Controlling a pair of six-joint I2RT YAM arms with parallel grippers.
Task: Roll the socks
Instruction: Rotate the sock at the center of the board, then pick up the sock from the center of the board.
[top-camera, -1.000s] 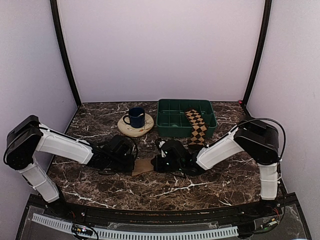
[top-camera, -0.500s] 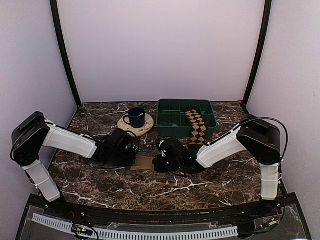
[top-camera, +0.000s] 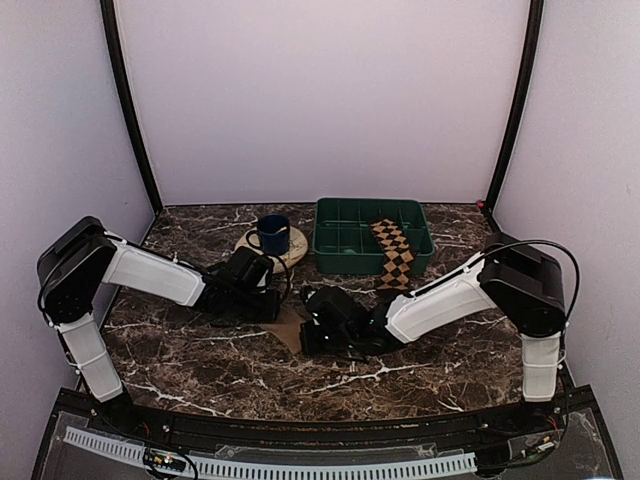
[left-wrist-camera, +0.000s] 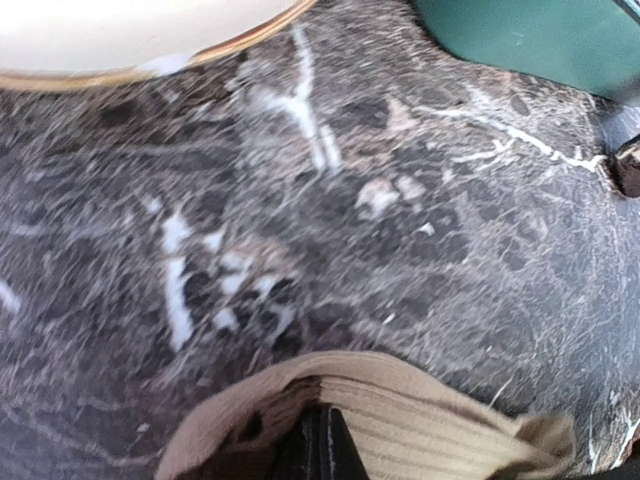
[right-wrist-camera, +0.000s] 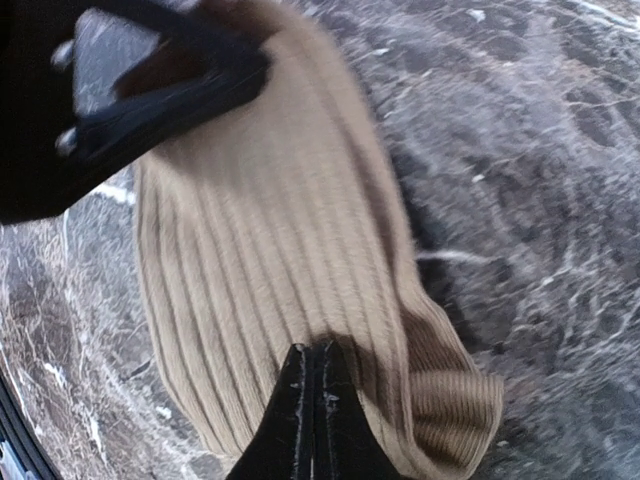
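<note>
- Up top, spotting the tan sock (top-camera: 291, 325) only as a small strip on the marble bench (top-camera: 200, 350), mid-bench, squeezed between the two sets of jaws.
- Down at the right wrist, getting its ribbed knit big and clear, lying lengthwise across the stone; right jaws closed, pinching the near edge of the fabric.
- Same view, top left: catching the left jaws, dark and blurred, clamped on the sock's far end.
- At the left wrist, confirming it: left jaws closed, tan cloth bunched around the tips.
- Only from above: picking out the argyle sock (top-camera: 392, 250), draped from inside the green tray (top-camera: 345, 263) over its front rim, well apart from both sets of jaws.
- Also only from above: seeing a blue mug (top-camera: 272, 233) upright on a round cream plate (top-camera: 296, 245), just left of the tray.
- Counting up: two socks, one tray, one mug, one plate.
</note>
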